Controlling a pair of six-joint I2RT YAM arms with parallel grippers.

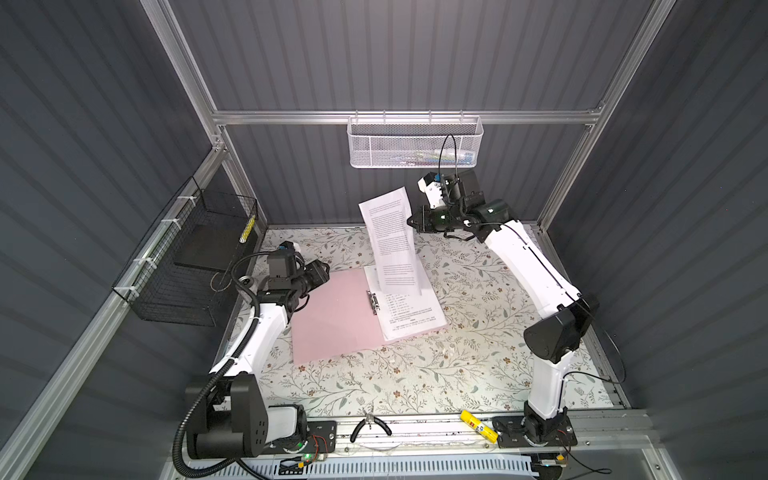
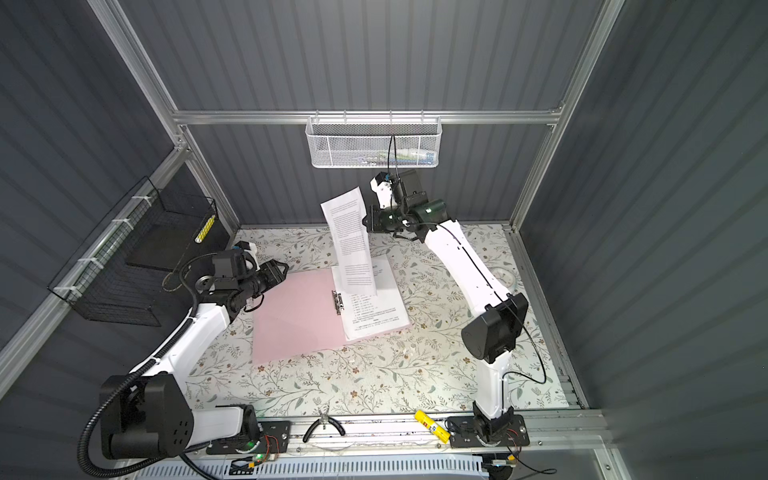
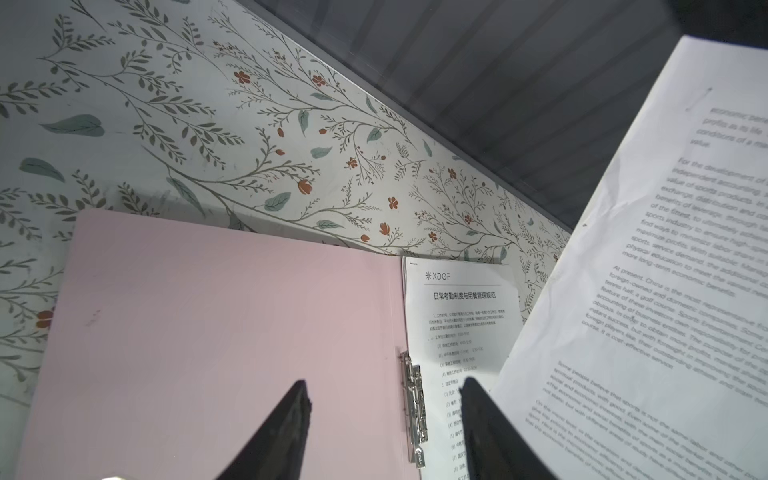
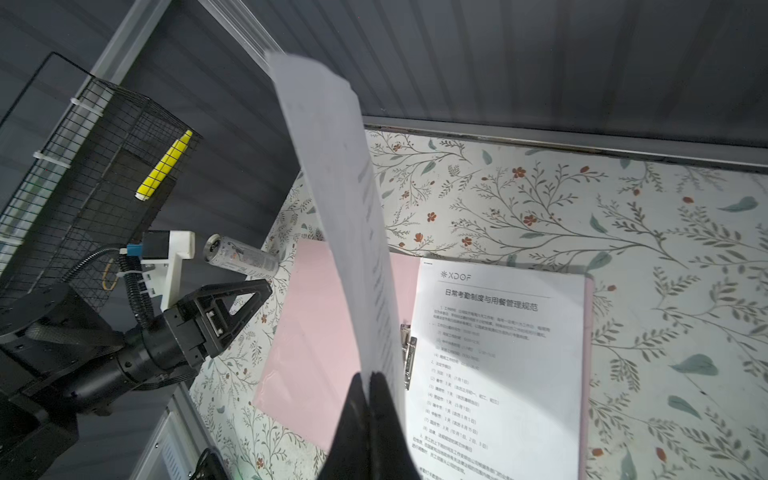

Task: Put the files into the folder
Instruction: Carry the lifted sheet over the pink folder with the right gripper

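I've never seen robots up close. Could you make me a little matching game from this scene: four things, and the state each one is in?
Things:
1. lifted sheet
2. headed sheet
3. pink folder
4. left gripper

States:
A. lying open on the table
B. open, holding nothing
C. pinched in the right gripper, raised steeply
D. lying flat on the open folder

Pairs: 1-C, 2-D, 3-A, 4-B
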